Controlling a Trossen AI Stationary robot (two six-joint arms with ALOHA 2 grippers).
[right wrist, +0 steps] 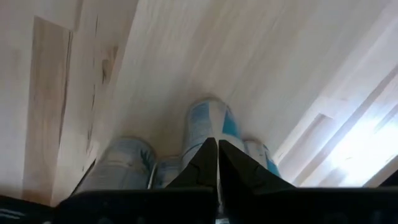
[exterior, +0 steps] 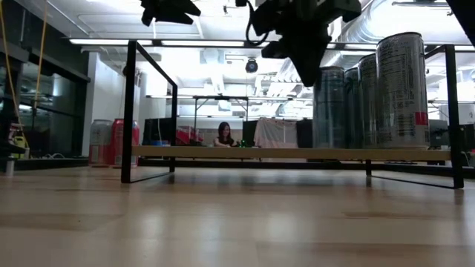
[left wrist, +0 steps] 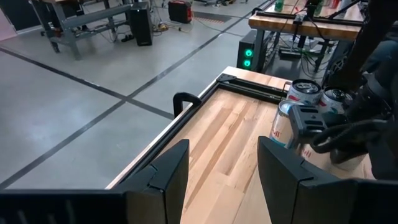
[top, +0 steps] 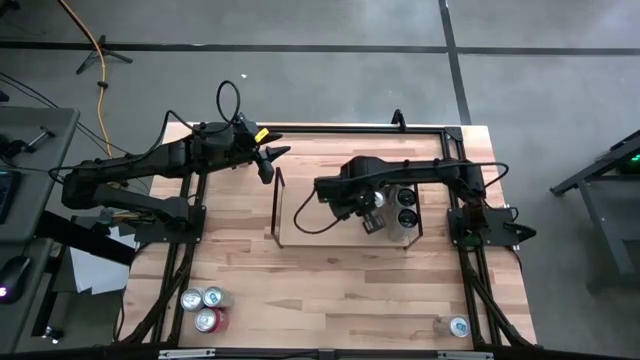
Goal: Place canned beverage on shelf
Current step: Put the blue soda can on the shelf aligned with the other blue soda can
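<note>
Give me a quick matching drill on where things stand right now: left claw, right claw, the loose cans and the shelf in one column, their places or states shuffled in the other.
Column 1:
1. left claw
2. right claw
3. three loose cans
4. shelf

Column 2:
A. shut, above the cans at the shelf's right end
B. near the table's front left corner
C. open, at the table's far edge
D. mid-table, cans at its right end

Pairs: 1-C, 2-A, 3-B, 4-D

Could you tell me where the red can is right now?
In the high view, the red can stands at the table's front-left corner, touching two silver cans, far from the shelf.
</note>
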